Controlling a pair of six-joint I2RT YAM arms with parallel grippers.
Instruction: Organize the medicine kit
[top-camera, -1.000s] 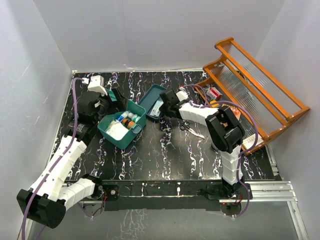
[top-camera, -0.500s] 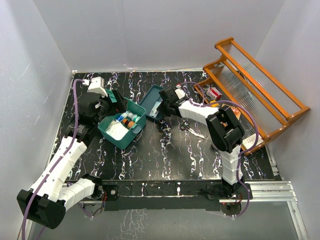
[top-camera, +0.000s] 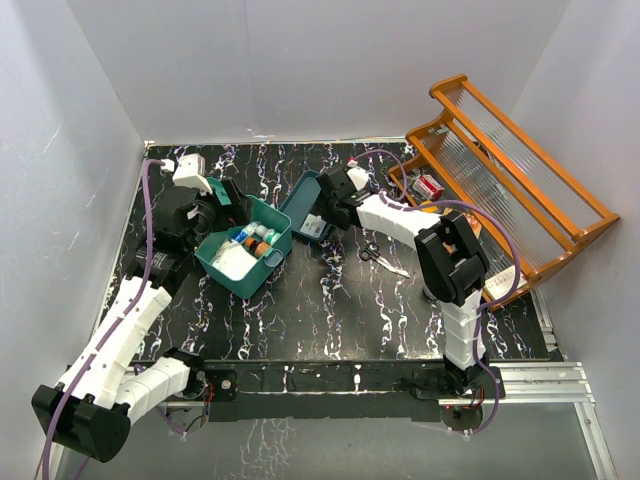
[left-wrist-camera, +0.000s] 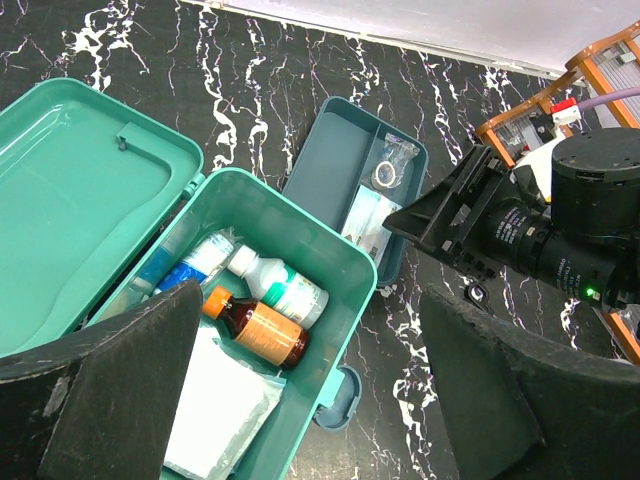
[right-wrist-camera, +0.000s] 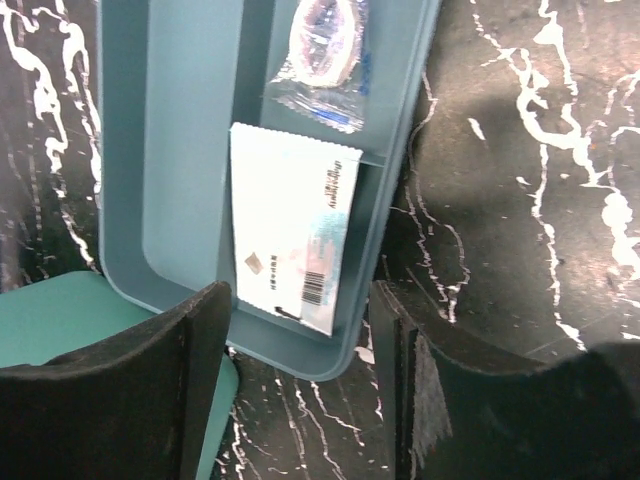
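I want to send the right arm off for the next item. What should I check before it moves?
1. Right gripper free of its load: ok, the jaws stand apart with nothing gripped.
2. White packet inside the divided tray: ok, it lies flat, though its far end seems to overlap the divider.
3. Clear bag in the tray's other compartment: ok.
4. Medicine kit open for loading: ok, the lid is folded back and bottles lie inside.
5. Left gripper out of the way: ok, it is open, empty and above the kit.
6. Room in the kit for the tray: cannot tell.
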